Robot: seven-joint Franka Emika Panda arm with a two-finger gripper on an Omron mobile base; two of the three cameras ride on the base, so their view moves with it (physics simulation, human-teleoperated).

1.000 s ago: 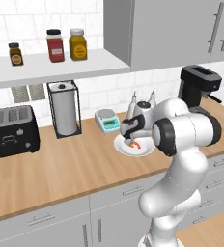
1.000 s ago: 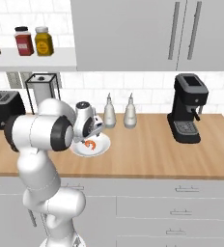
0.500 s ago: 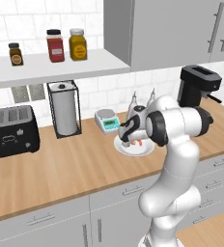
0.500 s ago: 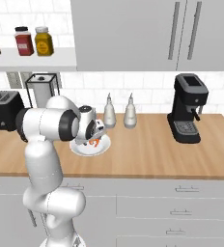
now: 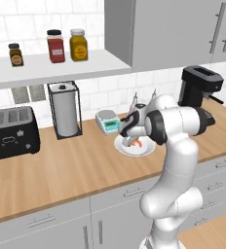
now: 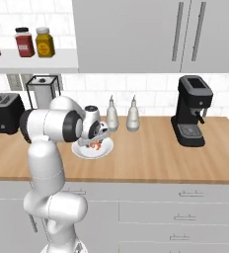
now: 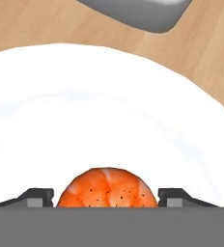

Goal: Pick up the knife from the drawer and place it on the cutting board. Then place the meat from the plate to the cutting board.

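The meat [image 7: 108, 188], a small orange-red curled shrimp, lies on a white plate [image 7: 109, 96] on the wooden counter. My gripper [image 7: 106, 197] is down on the plate, and its dark fingertips [image 7: 36, 195] have closed in on the meat's sides. From the base views, the gripper [image 5: 133, 140] hangs over the plate [image 5: 129, 151] with the meat [image 5: 139, 144] just under it; the plate [image 6: 87, 153] and the meat [image 6: 96, 145] are seen from the other side too. The knife and the cutting board are out of view.
A grey kitchen scale [image 5: 107, 121] stands just behind the plate. A paper towel holder [image 5: 65, 109] and a black toaster [image 5: 10, 133] stand to the left. Two grey bottles [image 6: 111, 116] and a black coffee machine [image 6: 191, 111] stand to the right. Spice jars [image 5: 55, 46] sit on the shelf above.
The hand has stayed down at the plate, and the fingers have drawn in a little around the meat.
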